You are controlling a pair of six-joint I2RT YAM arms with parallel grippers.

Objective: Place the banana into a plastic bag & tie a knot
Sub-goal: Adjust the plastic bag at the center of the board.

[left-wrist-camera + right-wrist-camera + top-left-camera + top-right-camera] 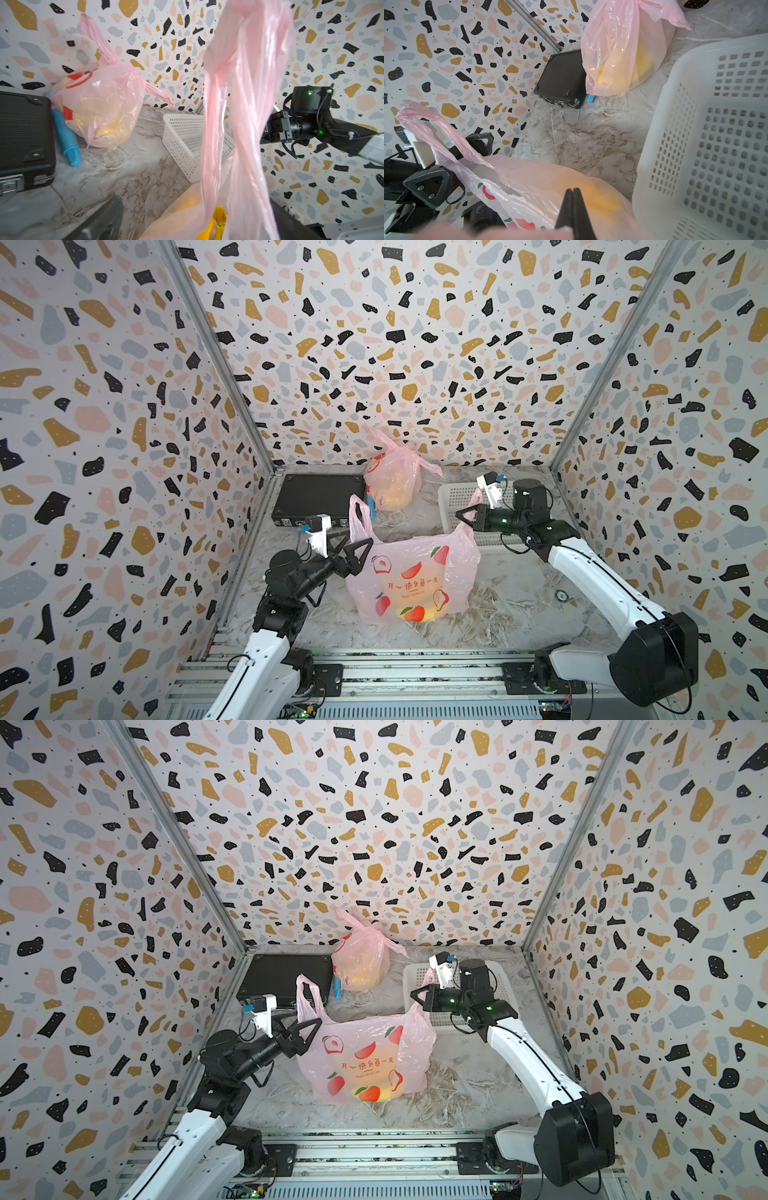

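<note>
left gripper [358,539] wide, right gripper [459,514] clamped

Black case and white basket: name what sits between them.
The knotted pink bag, with a blue tube beside it, in both top views.

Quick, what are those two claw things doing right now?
Left end effector: open, around a bag handle, not gripping.
Right end effector: closed; it pinches the pink bag's other handle.

The plastic bag [411,572] is thin and glossy; the basket [455,497], matt perforated plastic.
</note>
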